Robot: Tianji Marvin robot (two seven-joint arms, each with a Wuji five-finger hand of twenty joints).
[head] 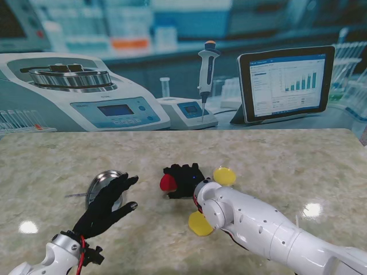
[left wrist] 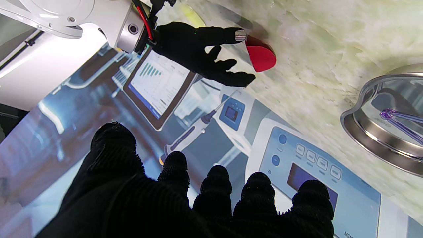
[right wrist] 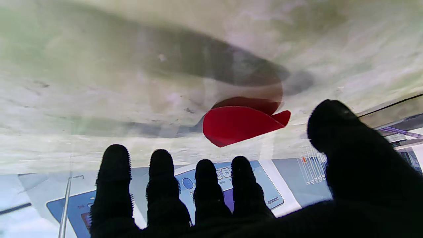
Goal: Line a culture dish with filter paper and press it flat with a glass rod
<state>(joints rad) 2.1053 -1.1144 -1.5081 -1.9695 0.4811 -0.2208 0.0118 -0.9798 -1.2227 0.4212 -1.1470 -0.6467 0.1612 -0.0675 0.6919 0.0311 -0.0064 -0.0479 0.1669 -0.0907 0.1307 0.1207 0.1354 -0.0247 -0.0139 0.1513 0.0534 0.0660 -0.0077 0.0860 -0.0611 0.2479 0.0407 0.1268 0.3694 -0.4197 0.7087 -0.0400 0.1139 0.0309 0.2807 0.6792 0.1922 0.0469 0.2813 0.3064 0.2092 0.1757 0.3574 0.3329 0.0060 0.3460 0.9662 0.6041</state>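
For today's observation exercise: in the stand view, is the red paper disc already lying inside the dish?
No. The red disc lies on the table by the right hand, apart from the dish on the left.

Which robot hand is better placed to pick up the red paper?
Right. The right robot hand is already over the red paper, fingers apart. The left robot hand hovers by the dish.

Culture dish on the bench, left of centre; glass rod lies across it. 1 filter paper disc right of the dish, mid-bench. 2 more discs further right, one nearer to me, towards the near edge.
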